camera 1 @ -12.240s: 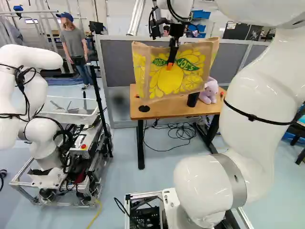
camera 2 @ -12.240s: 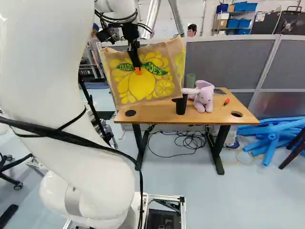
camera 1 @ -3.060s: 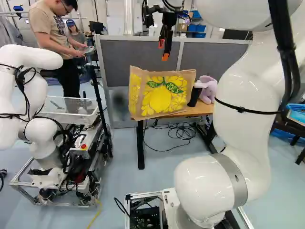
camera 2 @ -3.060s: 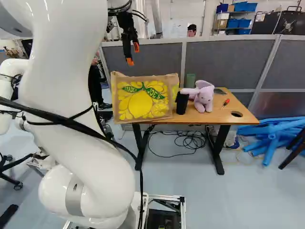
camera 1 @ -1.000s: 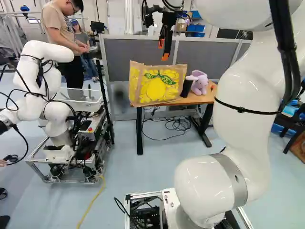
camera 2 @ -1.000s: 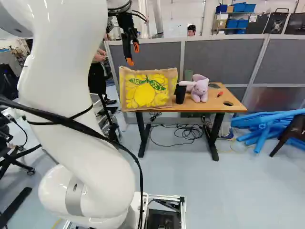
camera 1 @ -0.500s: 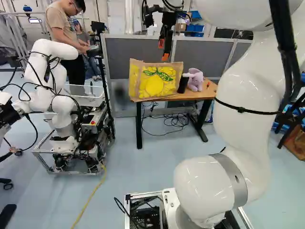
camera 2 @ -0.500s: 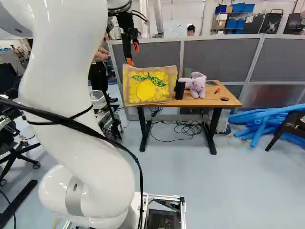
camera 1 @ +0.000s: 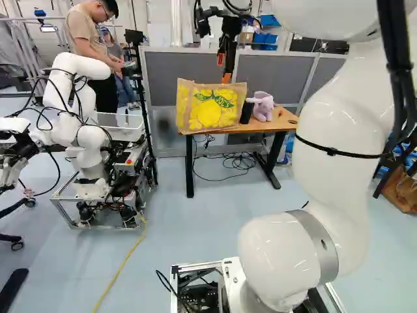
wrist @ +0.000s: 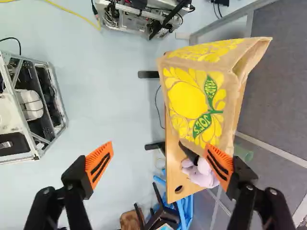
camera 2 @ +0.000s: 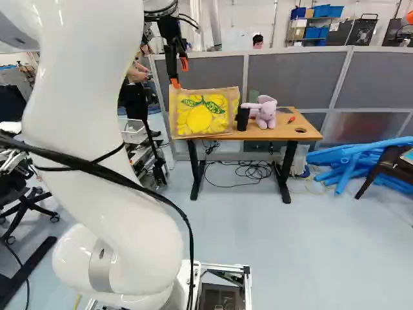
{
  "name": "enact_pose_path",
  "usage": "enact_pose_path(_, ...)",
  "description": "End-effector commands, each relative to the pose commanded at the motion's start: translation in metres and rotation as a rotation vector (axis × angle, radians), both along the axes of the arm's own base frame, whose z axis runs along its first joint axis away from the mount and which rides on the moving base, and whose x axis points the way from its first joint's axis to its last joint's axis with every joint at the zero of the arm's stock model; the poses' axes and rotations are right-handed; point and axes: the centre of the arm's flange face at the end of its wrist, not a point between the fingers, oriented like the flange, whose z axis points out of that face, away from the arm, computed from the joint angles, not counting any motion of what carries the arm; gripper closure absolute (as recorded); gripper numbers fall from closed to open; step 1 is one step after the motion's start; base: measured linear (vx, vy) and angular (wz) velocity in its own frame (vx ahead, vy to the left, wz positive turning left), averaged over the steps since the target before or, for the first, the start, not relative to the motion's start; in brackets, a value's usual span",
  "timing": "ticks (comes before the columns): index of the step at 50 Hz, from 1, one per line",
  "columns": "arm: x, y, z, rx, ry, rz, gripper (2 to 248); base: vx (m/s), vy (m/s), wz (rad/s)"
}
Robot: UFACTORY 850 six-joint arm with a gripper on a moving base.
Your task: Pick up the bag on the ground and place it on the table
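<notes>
i have the gripper (camera 1: 223,68) open, its fingers spread wide, hanging higher than the bag (camera 1: 210,108) and apart from it. the bag stands upright on the desk (camera 2: 277,134), toward the desk's 9 o'clock end as i look from the base. at the bag's 3 o'clock i see a black cup (camera 2: 242,120) just beside it, then a pink toy (camera 2: 266,114).
</notes>
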Motion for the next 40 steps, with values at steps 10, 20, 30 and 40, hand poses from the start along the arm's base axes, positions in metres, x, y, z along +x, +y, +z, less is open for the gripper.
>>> enact_pose_path(10,0.000,0.000,-0.001,0.002,-0.003,-0.005,3,0.010,0.000,0.001)
enact_pose_path(20,0.000,0.000,-0.005,0.007,-0.010,-0.018,3,0.000,0.000,0.000)
enact_pose_path(30,0.000,-0.001,-0.011,0.016,-0.022,-0.038,3,0.000,0.000,0.000)
enact_pose_path(40,0.000,-0.001,-0.020,0.029,-0.039,-0.067,3,0.000,0.000,0.000)
